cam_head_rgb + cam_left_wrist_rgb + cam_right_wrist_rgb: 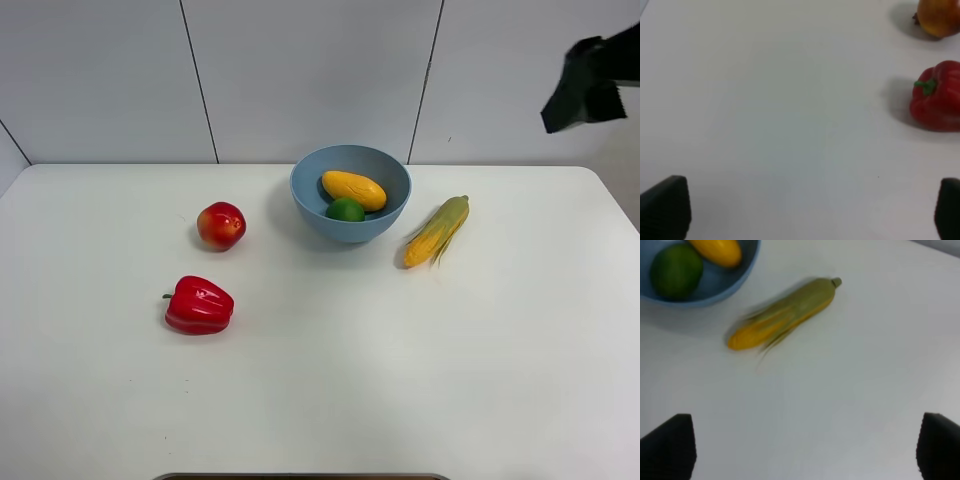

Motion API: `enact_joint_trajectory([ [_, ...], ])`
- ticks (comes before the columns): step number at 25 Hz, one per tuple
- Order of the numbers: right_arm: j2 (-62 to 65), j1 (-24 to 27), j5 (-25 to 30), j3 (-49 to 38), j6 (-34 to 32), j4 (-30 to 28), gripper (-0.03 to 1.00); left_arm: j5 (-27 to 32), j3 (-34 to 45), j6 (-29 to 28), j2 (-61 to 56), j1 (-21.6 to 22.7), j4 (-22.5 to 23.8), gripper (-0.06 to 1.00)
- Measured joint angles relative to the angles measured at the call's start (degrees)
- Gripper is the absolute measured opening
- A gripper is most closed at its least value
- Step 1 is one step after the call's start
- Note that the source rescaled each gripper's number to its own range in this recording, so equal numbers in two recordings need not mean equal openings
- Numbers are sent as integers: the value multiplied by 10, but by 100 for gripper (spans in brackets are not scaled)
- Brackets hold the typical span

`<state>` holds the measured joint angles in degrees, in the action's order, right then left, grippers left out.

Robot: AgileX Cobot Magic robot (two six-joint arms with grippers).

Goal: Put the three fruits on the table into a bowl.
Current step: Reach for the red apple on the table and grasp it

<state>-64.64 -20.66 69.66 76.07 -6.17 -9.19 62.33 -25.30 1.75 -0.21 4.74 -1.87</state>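
The light blue bowl point(305, 195) stands at the back middle of the white table point(450, 360). The yellow-orange mango point(353, 188) and the green lime point(345, 210) lie inside it; both also show in the right wrist view, the mango point(717, 250) and the lime point(676, 271) in the bowl point(747, 267). The red apple point(221, 225) sits on the table left of the bowl, and shows in the left wrist view point(939, 17). My right gripper point(805, 447) is open and empty, high at the back right point(590, 85). My left gripper point(805, 210) is open and empty over bare table.
A glossy red bell pepper point(199, 305) lies in front of the apple, also in the left wrist view point(937, 97). A corn cob with green husk point(437, 230) lies right of the bowl, also in the right wrist view point(785, 312).
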Motion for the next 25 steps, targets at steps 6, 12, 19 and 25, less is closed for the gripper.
enact_joint_trajectory([
  [6,161,0,1,-88,-15,-6,69,0,0,0,0,0,0,100],
  [12,289,6,3,-169,-18,-17,69,0,0,0,0,0,0,100],
  [19,403,106,5,-299,-19,-27,69,0,0,0,0,0,0,100],
  [25,498,172,-24,-378,-20,-17,69,0,0,0,0,0,0,100],
])
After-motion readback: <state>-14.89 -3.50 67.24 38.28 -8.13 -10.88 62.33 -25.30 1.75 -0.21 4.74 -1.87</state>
